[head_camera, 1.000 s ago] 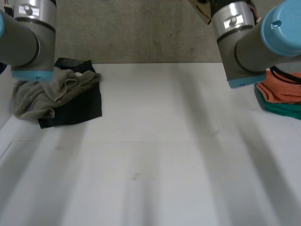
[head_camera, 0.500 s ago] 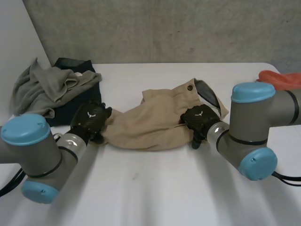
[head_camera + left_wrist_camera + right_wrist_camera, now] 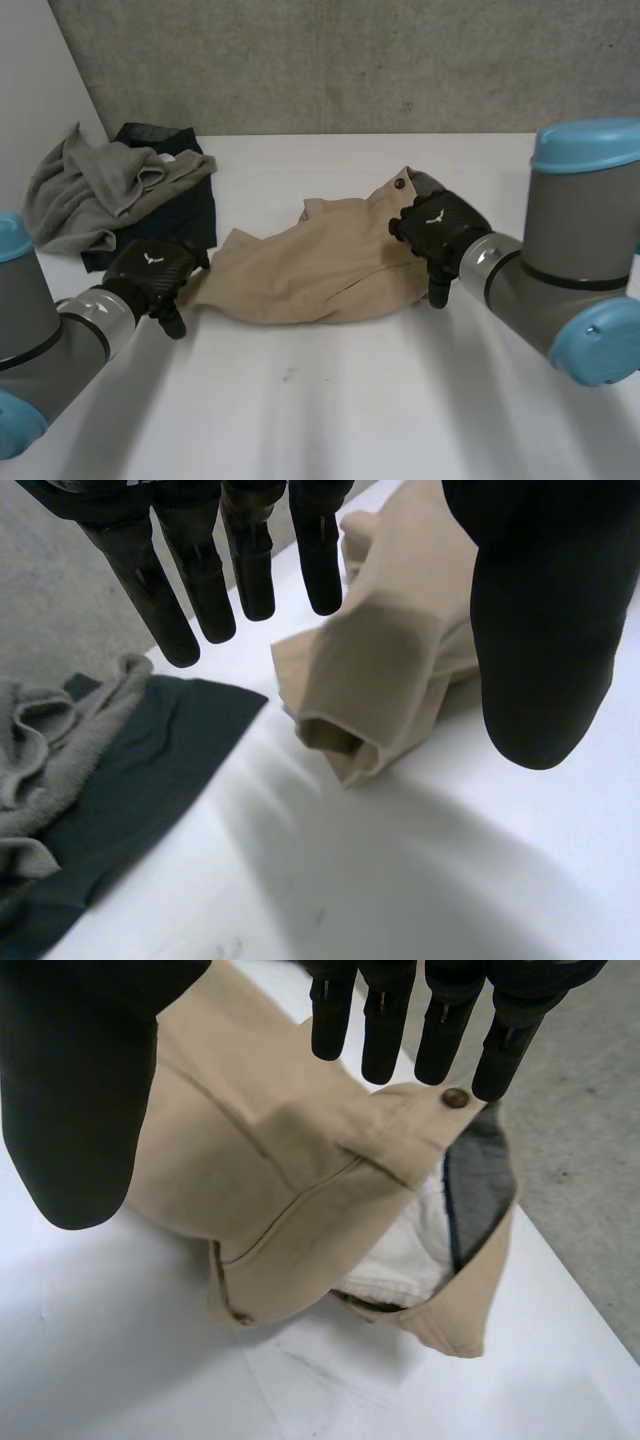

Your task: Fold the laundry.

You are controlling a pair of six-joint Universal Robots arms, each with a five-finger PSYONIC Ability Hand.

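Tan trousers (image 3: 310, 265) lie on the counter (image 3: 350, 400); the left hand (image 3: 150, 272) and right hand (image 3: 438, 225), fingers spread, hold nothing.

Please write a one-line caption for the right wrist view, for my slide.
Open right hand over the waistband of a tan garment, its button at the fingertips, on a white table.

Inventory on my white table (image 3: 350, 400): one tan garment (image 3: 310, 270), centre of frame, carrying one button (image 3: 403, 184); one grey cloth (image 3: 90, 195) and one dark garment (image 3: 185, 215), upper left. My hands number two: left hand (image 3: 150, 270), right hand (image 3: 440, 228).
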